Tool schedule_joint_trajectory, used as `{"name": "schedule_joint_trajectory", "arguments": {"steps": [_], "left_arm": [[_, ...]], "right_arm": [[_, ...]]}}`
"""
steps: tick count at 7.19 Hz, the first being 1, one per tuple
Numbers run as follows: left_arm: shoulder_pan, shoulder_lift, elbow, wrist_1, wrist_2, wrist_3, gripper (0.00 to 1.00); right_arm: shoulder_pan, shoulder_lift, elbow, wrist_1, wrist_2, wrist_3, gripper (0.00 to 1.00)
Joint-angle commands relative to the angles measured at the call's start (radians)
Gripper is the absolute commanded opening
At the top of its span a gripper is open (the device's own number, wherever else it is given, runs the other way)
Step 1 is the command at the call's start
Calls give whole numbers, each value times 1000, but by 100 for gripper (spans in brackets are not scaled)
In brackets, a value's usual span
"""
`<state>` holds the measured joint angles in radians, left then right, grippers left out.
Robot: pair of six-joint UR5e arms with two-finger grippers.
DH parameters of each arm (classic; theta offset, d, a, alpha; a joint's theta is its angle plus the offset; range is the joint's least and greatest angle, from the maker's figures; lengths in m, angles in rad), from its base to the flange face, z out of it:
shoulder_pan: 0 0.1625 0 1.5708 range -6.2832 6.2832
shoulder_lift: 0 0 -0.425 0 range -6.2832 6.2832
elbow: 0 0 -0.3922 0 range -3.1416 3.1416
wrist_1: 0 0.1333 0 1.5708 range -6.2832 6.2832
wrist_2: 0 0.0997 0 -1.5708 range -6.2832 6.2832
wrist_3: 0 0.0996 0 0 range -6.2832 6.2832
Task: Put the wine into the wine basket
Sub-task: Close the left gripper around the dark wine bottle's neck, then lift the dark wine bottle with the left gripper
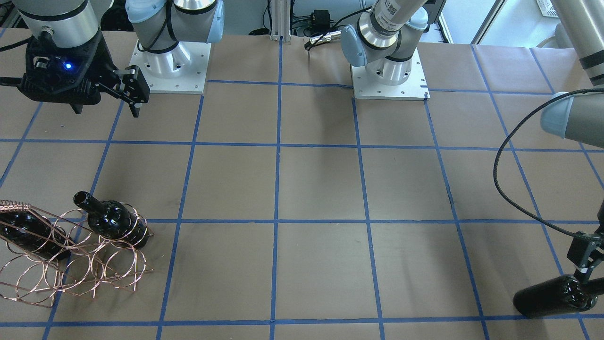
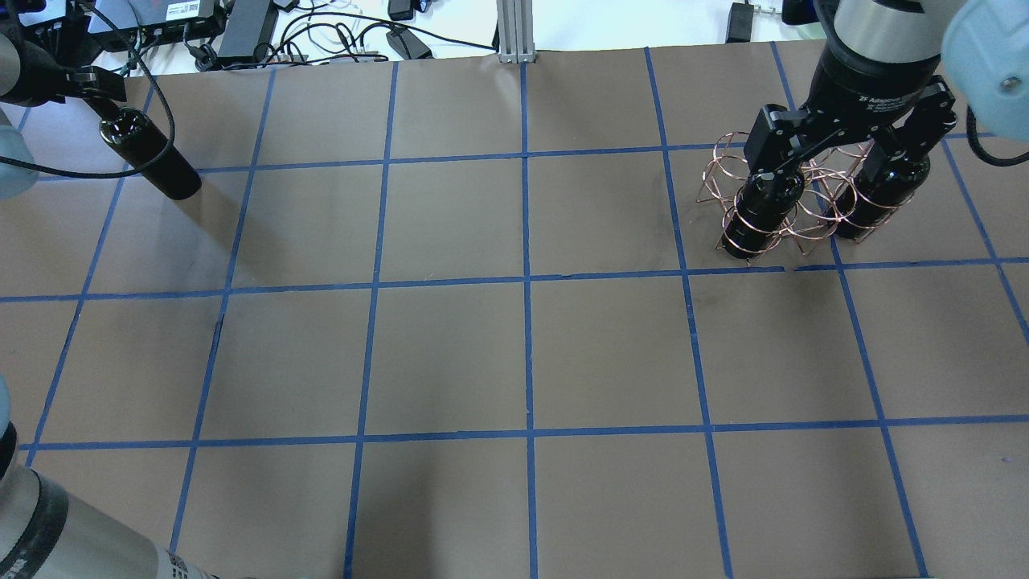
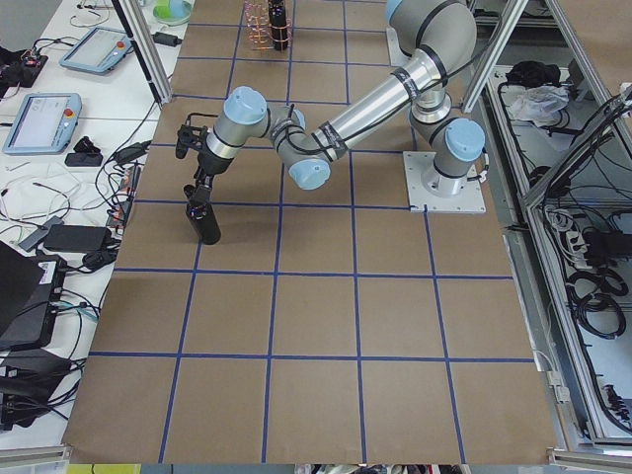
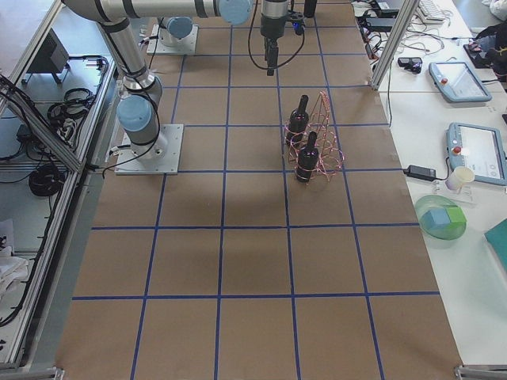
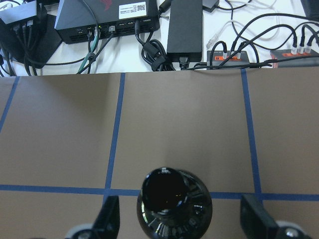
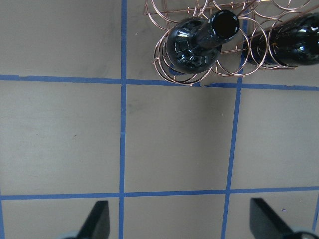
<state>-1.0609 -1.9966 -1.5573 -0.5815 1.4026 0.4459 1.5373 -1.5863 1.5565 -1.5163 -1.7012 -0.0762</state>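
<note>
Bottom centre, the left gripper [image 5: 182,225] straddles the glossy black glass bottle [image 5: 174,199], fingers wide apart. The right gripper [image 6: 182,221] is spread and empty above the looped copper-wire basket [image 6: 239,59].

Copper wire basket [image 4: 326,127] sits on the brown table [image 4: 238,261] with two dark bottles in it, near bottle [image 4: 307,157] and far bottle [image 4: 299,117]. Right pincer [image 4: 271,67] hangs well apart, further back.

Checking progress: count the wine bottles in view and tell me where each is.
3. The first bottle and second bottle sit in the wine basket on the robot's right; the third bottle stands far left, under the left gripper.
</note>
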Motion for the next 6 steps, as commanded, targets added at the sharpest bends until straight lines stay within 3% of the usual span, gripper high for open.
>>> {"name": "schedule_joint_trajectory", "arguments": {"steps": [1, 6], "left_arm": [[12, -17, 9, -6, -2, 43, 88], [24, -36, 26, 3, -91, 43, 85]], "right_arm": [[1, -3, 0, -1, 94, 3, 100], [-2, -23, -12, 38, 124, 3, 100]]}}
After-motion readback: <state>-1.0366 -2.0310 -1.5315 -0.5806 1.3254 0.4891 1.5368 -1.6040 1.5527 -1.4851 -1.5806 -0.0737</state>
